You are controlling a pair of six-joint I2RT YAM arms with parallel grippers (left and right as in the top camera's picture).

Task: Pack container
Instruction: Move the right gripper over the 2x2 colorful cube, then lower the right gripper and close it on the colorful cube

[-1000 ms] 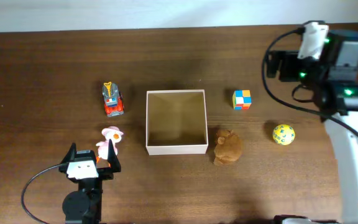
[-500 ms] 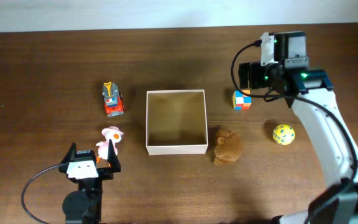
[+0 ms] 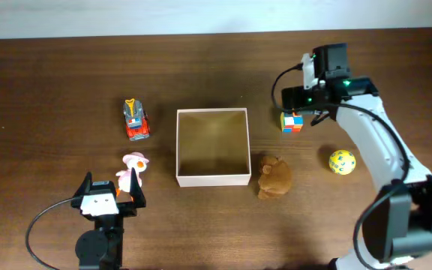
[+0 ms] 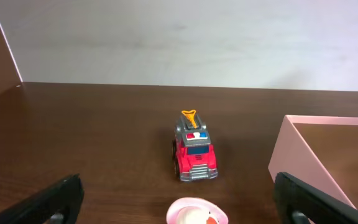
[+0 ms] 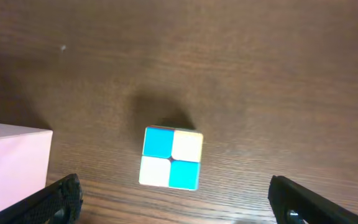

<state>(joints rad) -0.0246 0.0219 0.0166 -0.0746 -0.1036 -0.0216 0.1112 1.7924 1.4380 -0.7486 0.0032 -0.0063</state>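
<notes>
The container (image 3: 212, 179) is a square white-walled box with tan cardboard inside, at the table's middle; it holds nothing. Its wall shows in the left wrist view (image 4: 297, 155) and its corner in the right wrist view (image 5: 11, 162). My right gripper (image 3: 297, 105) is open and hovers right above a colourful cube (image 3: 292, 121); in the right wrist view the cube (image 5: 171, 157) lies between the wide-spread fingers (image 5: 179, 202). My left gripper (image 3: 112, 191) is open and raised at the front left, with a pink-hatted duck toy (image 3: 133, 171) just ahead of it, between the fingers (image 4: 179, 200).
A red fire truck (image 3: 135, 120) stands left of the box, and shows in the left wrist view (image 4: 194, 155). A brown plush bear (image 3: 274, 177) lies against the box's front right corner. A yellow ball (image 3: 342, 161) sits further right.
My right arm has swung in from the far right edge to the left and now sits over the cube. The left arm and the toys have not moved.
</notes>
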